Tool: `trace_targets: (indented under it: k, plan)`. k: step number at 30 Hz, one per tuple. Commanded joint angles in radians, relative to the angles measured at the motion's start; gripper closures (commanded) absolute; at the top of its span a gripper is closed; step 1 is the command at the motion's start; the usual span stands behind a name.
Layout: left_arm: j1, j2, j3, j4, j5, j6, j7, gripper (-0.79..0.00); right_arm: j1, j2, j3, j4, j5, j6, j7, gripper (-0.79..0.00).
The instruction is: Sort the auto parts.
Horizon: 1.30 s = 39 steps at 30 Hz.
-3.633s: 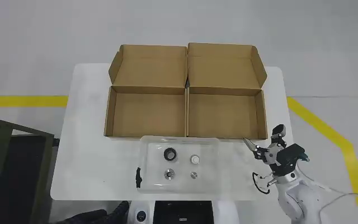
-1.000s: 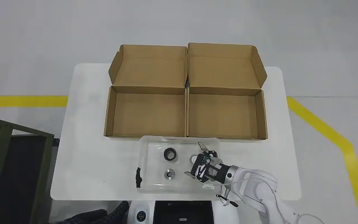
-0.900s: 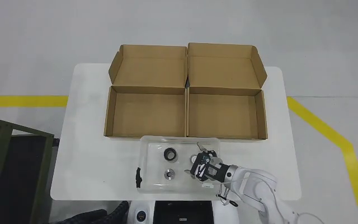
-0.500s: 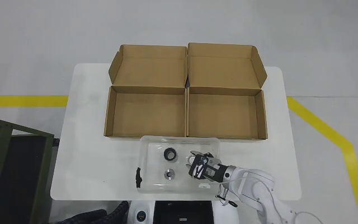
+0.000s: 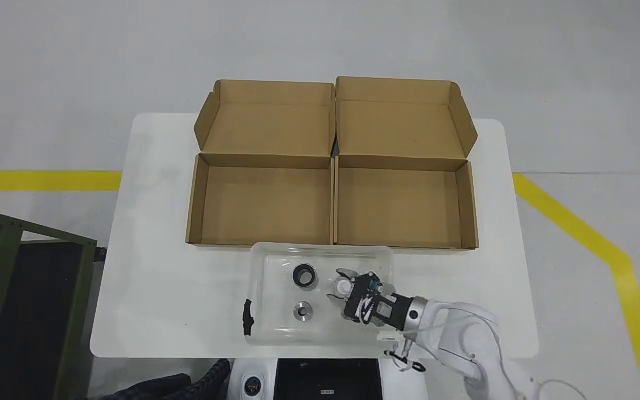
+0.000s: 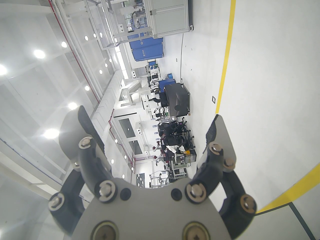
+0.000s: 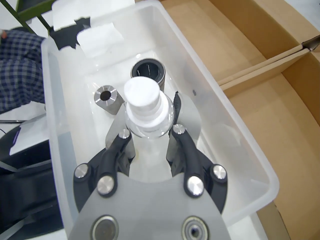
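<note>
A clear plastic bin (image 5: 262, 252) sits at the table's front edge with auto parts in it. My right gripper (image 5: 340, 285) is above the bin (image 7: 212, 81). Its fingers are shut on a white-capped part with a clear base (image 7: 142, 93), one on each side. A black ring-shaped sleeve (image 7: 147, 69) stands just beyond it, and a grey metal collet (image 7: 106, 97) is beside that. From above, the sleeve (image 5: 303, 273) and collet (image 5: 300, 311) lie in the bin's left half. My left gripper (image 6: 150, 118) is open, holds nothing and points out into the room.
Two open cardboard boxes stand side by side behind the bin, the left box (image 5: 260, 205) and the right box (image 5: 400, 205), their lids folded back. Black tape (image 5: 246, 317) sticks to the bin's left end. Bare white table lies to either side.
The right arm came from the table's right edge to the bin. In the last second its gripper shifted slightly left and closed around the white-capped part.
</note>
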Motion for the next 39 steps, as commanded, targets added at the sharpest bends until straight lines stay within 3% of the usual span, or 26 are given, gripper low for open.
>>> trace_targets:
  k: [1,6,26,31,39]
  plan:
    - [0.0,0.0,0.0,0.0,0.0,0.0,0.0,-0.785,-0.005,0.001,0.011,0.002,0.047,-0.011,-0.037,0.0]
    - [0.0,0.0,0.0,0.0,0.0,0.0,0.0,-0.785,-0.011,0.006,0.048,0.013,0.172,-0.055,-0.097,0.0]
    - [0.0,0.0,0.0,0.0,0.0,0.0,0.0,-0.785,0.065,0.003,0.115,0.12,0.755,-0.067,-0.228,0.0]
    - [0.0,0.0,0.0,0.0,0.0,0.0,0.0,-0.785,0.076,0.003,0.123,0.143,0.829,-0.073,-0.228,0.0]
    - [0.0,0.0,0.0,0.0,0.0,0.0,0.0,-0.785,0.085,0.0,0.128,0.15,0.825,-0.059,-0.241,0.0]
